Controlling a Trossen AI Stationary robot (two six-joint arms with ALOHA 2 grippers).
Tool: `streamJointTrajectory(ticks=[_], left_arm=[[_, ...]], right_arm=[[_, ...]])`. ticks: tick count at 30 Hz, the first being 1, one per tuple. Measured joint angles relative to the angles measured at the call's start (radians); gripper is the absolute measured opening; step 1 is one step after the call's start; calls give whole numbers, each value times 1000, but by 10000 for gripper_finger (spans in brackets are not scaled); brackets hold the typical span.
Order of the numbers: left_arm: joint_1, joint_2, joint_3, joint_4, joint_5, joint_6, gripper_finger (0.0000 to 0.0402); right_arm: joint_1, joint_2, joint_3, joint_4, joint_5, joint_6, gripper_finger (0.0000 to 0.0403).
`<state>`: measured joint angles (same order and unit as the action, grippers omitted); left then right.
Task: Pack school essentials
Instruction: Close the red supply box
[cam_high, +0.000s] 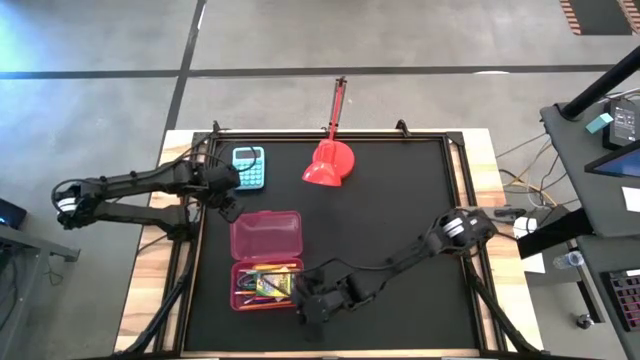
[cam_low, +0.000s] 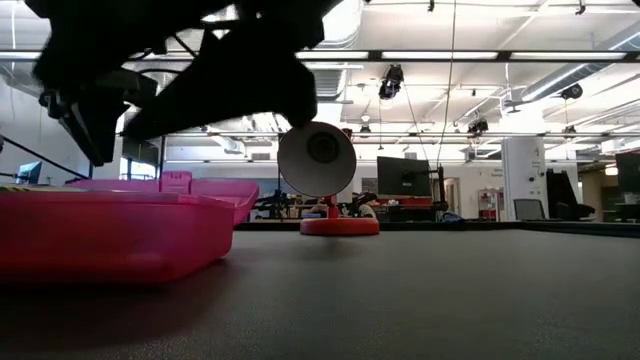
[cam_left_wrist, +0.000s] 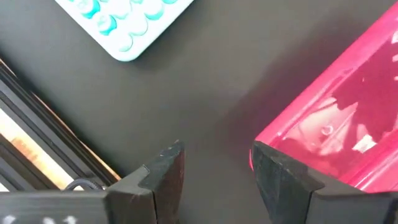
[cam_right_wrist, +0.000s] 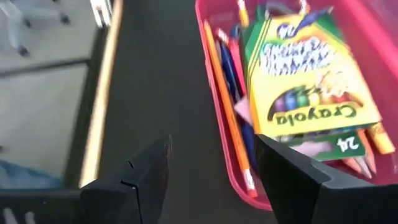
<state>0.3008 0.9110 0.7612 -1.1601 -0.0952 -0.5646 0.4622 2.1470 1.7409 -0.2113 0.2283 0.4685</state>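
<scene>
- Hovering with my right claw (cam_right_wrist: 211, 171) spread wide and gripping nothing, just beside the near corner of the pink pencil case (cam_high: 266, 258), over bare black mat (cam_high: 400, 200).
- Ahead of these fingers, in the case's filled tray, lies the green-and-yellow Crayola crayon box (cam_right_wrist: 308, 81), on top of the other supplies.
- Between that box and the tray wall nearest my right claw lie an orange pencil (cam_right_wrist: 227, 115) and blue pens (cam_right_wrist: 231, 68), lengthwise.
- My left claw (cam_left_wrist: 214, 177) is also spread and holds nothing; it sits at the corner of the case's open lid (cam_left_wrist: 336, 130), one finger just touching or nearly touching its rim, I cannot tell which.
- Beyond my left claw, on the side away from the lid, lies the light-blue calculator (cam_high: 249, 167).
- Farther off past the lid stands the red desk lamp (cam_high: 330, 163), its long arm rising above its round base.
</scene>
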Motion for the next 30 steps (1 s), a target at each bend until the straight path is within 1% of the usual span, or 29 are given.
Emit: streamJointTrajectory(ticks=[9,16,25,30], left_arm=[[0,-43,-5,0,0,22,169],[0,-83,-9,-1,1,22,169],[0,-108,-33,0,11,8,169],[0,-101,-33,0,17,-12,169]], right_arm=[[-9,112,160,-250,5,-47,217],[-19,180,286,-382,9,-128,217],[-32,178,359,-712,7,-147,217],[-31,160,366,-839,7,-153,217]])
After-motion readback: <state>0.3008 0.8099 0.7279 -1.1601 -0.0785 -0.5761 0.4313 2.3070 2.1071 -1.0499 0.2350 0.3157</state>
